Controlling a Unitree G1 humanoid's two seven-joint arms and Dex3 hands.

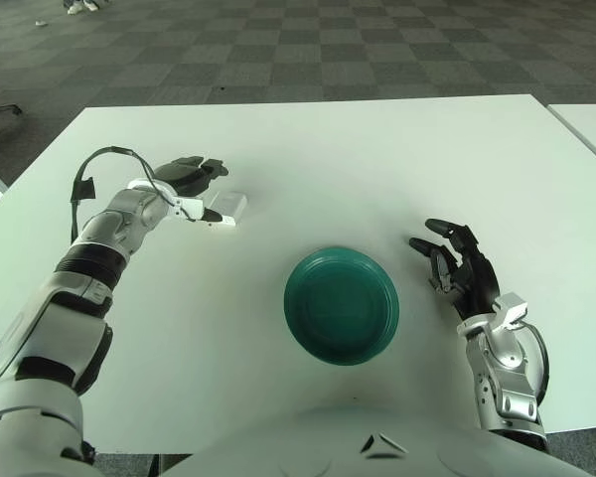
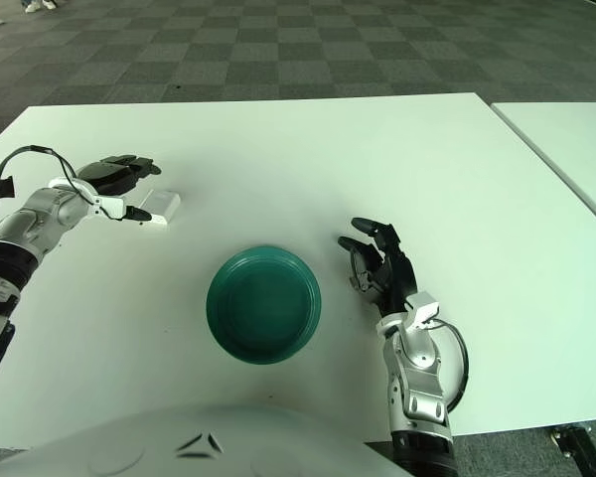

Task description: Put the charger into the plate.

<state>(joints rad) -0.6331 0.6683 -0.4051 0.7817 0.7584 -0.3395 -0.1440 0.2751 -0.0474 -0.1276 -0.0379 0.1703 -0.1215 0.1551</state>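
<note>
I see the round dark-green plastic plate (image 1: 341,306) sitting just below the middle of the frame on the table, and its shallow bowl holds nothing; only the smooth green inner surface shows. The small white rectangular charger (image 1: 228,205) lies flat on the tabletop in the left half of the frame, above and to the left of the plate and well apart from it. My left hand (image 1: 187,185) is at the charger's left edge, the black fingers (image 1: 201,168) stretched out over its far side and the pale thumb reaching along its near side; the fingers are spread rather than clamped, and I cannot tell whether they actually touch the charger. My right hand (image 1: 462,266) shows just to the right of the plate, apart from its rim, with its black fingers loosely curled upward and holding nothing. The wide white table (image 1: 377,169) fills most of the view, its far edge running across the upper part of the frame. A second white tabletop (image 1: 591,124) juts in at the right edge, separated from mine by a narrow gap. Beyond the tables, the floor (image 1: 308,45) is grey carpet tile in a checkered pattern across the top of the frame.
</note>
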